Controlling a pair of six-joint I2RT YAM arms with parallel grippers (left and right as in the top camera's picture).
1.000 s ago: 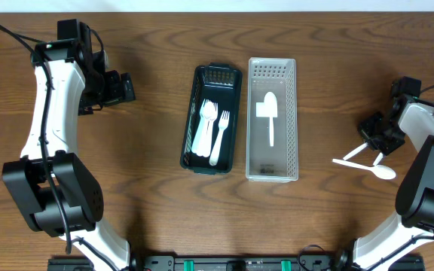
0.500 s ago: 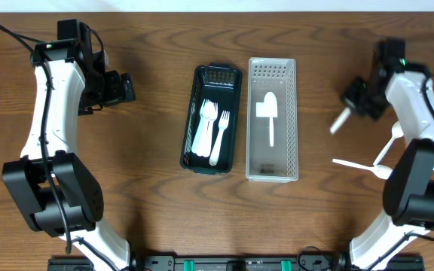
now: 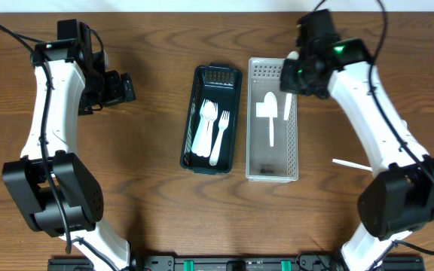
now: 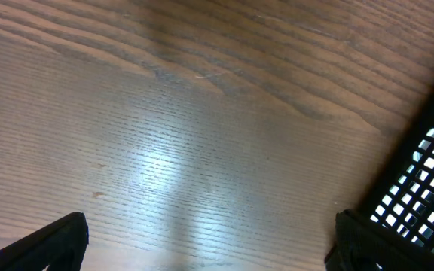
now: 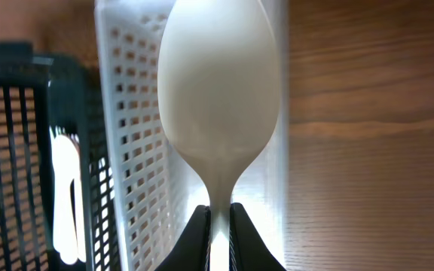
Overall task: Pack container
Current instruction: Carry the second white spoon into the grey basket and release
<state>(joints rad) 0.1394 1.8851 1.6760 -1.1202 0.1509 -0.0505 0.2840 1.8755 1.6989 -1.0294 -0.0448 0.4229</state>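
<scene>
My right gripper is shut on the handle of a white plastic spoon and holds it over the back right part of the white perforated tray. In the right wrist view the spoon bowl stands up from the closed gripper, above the tray's right wall. One white spoon lies in the white tray. White forks lie in the dark green tray. My left gripper is open and empty over bare table, left of the dark tray.
Another white spoon lies on the table to the right, partly hidden by my right arm. The dark tray's corner shows at the right edge of the left wrist view, with the open left gripper over bare wood.
My right gripper picked a spoon up from the right side of the table and carried it left and back to above the white tray. The left arm has not moved.
</scene>
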